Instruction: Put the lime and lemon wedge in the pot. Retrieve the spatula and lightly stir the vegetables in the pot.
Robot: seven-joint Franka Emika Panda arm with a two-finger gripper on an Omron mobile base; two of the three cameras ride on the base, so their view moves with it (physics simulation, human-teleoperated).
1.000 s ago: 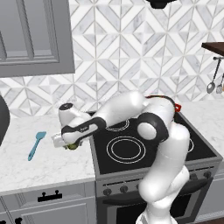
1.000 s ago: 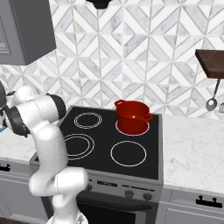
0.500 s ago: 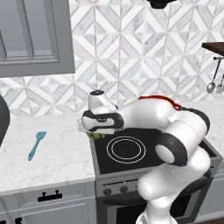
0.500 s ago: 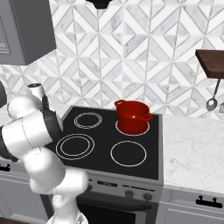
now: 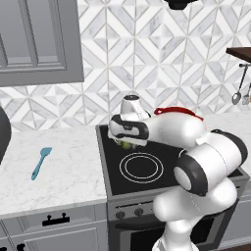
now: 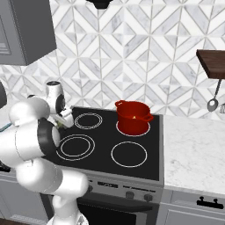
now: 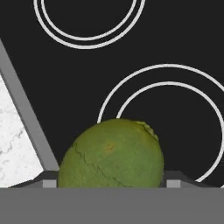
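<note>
My gripper [image 5: 126, 143] hangs over the left side of the black stovetop [image 5: 113, 169], shut on the olive-green lime [image 5: 127, 145]. In the hand view the lime [image 7: 111, 153] sits between the two fingertips of the gripper [image 7: 111, 180], above a white burner ring. From the right, the gripper [image 6: 61, 124] is near the back left burner, well left of the red pot [image 6: 132, 117] on the back right burner. The pot's rim [image 5: 179, 111] peeks over my arm. The light-blue spatula [image 5: 41, 163] lies on the marble counter left of the stove. The lemon wedge is hidden.
Metal utensils [image 6: 213, 103] hang under a dark wooden shelf [image 6: 211, 61] at the right. A grey wall cabinet [image 5: 34, 39] hangs over the left counter, and a dark rounded object [image 5: 2, 132] sits at its left edge. The stove's front burners [image 6: 128, 154] are bare.
The arm has swung right, carrying the lime from above the counter beside the spatula to above the stove's left burners. The spatula and pot have stayed put.
</note>
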